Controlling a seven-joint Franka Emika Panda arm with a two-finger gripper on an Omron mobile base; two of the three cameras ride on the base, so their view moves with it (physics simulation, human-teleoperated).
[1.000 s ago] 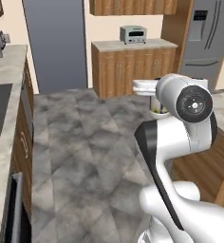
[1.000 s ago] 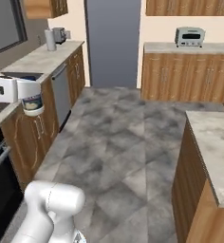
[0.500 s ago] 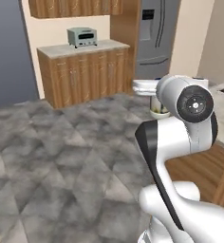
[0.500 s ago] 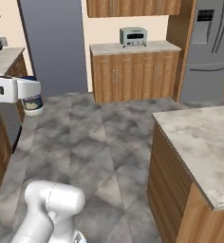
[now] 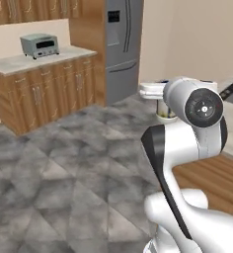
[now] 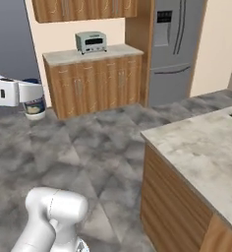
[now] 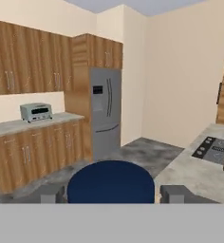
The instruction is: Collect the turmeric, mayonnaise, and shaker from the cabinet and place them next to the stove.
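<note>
White plastic, round and blue-lidded, the mayonnaise (image 6: 34, 105) sits clasped in the pincer (image 7: 112, 193) at mid-left of the right base view. Beyond: a marbled surface (image 7: 194, 173) carrying the flat dark stove (image 7: 216, 148), a steel fridge (image 7: 106, 111), and a boxy toaster oven (image 7: 36, 112).

Mayonnaise (image 6: 34, 107) in claw (image 6: 33, 98) (upright)
</note>
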